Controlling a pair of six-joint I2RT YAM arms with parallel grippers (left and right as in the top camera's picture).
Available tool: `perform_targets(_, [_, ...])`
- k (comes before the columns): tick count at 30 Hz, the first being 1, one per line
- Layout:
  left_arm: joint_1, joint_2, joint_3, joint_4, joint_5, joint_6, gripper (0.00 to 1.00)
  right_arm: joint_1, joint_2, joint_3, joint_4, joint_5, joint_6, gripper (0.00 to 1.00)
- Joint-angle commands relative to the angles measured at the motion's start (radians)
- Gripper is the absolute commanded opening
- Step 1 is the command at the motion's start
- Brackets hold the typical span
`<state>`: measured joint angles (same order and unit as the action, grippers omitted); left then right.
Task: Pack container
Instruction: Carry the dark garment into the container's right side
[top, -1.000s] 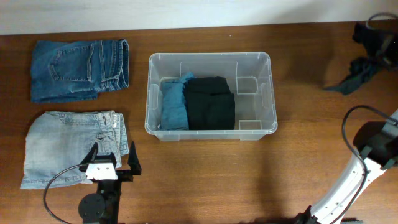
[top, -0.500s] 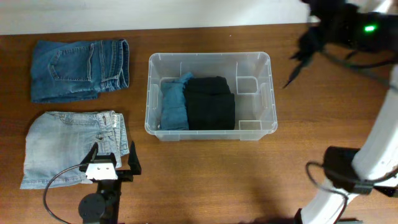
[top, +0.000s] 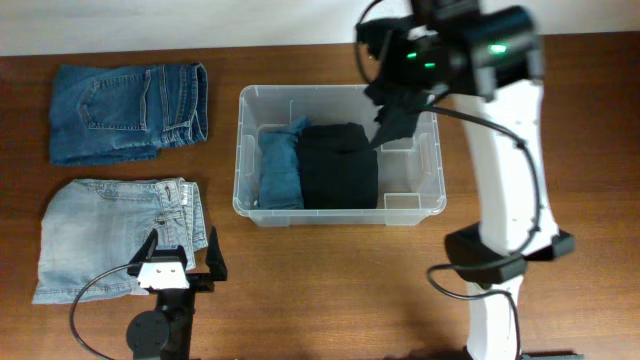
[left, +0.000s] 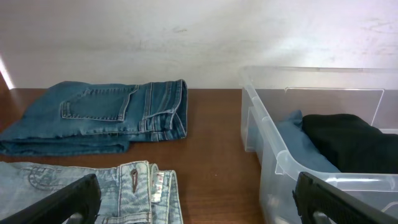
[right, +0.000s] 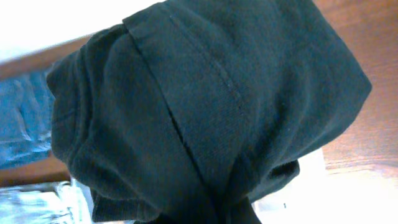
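The container sits mid-tabletop, nearer the far edge, with a folded blue garment and a black garment inside. The right gripper, pressed together, pinches a dark garment that dangles over the container's far right corner. The left gripper is spread wide near the near edge, beside the light jeans.

Right arm: swings from the far right to above the container.
Dark garment: now dangles over its right end.
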<state>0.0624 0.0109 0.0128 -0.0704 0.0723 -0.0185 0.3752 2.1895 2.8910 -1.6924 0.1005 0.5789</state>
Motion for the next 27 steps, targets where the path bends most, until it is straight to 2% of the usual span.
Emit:
perform_targets(1, [0.006, -0.005, -0.004, -0.002, 0.011, 0.012, 0.99, 0.032, 0.075, -0.005, -0.006, 0.079, 0.043, 0.04])
perform_targets(13, [0.006, -0.005, -0.004, -0.002, 0.011, 0.012, 0.99, 0.044, 0.14, -0.043, -0.006, 0.022, 0.025, 0.04])
perform_targets(22, [0.006, -0.005, -0.004, -0.002, 0.011, 0.012, 0.99, 0.043, 0.14, -0.315, -0.006, 0.013, -0.005, 0.04])
perform_targets(27, [0.006, -0.005, -0.004, -0.002, 0.011, 0.012, 0.99, 0.043, 0.14, -0.411, 0.002, 0.063, -0.005, 0.04])
